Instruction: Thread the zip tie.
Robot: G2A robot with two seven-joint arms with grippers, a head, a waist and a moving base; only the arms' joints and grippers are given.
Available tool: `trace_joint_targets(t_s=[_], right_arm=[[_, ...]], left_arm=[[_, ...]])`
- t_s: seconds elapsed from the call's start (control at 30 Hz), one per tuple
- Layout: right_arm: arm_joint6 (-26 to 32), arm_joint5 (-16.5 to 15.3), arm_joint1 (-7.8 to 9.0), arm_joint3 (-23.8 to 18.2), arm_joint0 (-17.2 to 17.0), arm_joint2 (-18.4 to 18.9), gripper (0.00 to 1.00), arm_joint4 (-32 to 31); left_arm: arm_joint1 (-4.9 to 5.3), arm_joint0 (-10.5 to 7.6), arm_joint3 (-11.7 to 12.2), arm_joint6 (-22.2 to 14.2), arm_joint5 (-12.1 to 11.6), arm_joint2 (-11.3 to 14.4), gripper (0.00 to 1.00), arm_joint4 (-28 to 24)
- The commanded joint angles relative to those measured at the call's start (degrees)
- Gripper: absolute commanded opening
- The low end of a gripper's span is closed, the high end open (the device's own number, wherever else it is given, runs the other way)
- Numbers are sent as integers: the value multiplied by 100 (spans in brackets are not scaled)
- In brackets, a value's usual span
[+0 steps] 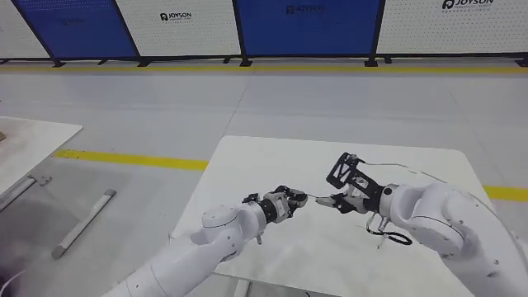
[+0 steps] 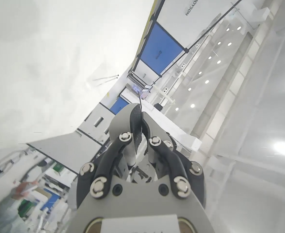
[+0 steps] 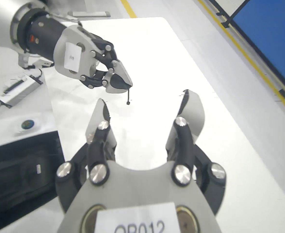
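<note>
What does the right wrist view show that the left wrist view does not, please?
The right wrist view adds the open right gripper and a short end of the zip tie, tipped with a small block. The left wrist view adds ceiling lights overhead. Both share the left gripper shut on the zip tie.

overhead view, two close wrist views

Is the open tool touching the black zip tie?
Apart. The right wrist view shows bare table between the right tool and the zip tie held by the left tool.
</note>
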Motion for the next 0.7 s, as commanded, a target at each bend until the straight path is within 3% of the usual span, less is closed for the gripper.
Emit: trace_joint_targets(t_s=[0.0,0.13,0.23,0.67], right_arm=[[-101,67,22,150,-196,208,100,636],[-224,24,42,435,-488,479,100,1553],[-221,-30,35,588,-634,565,100,2088],[-221,-30,35,588,-634,565,100,2088]], left_arm=[[-24,93,-10,68,-442,136,0,832],[-86,238,46,221,-1184,317,0,1764],[-146,299,140,326,-1608,431,0,2301],[-159,308,158,347,-1663,448,0,2355]])
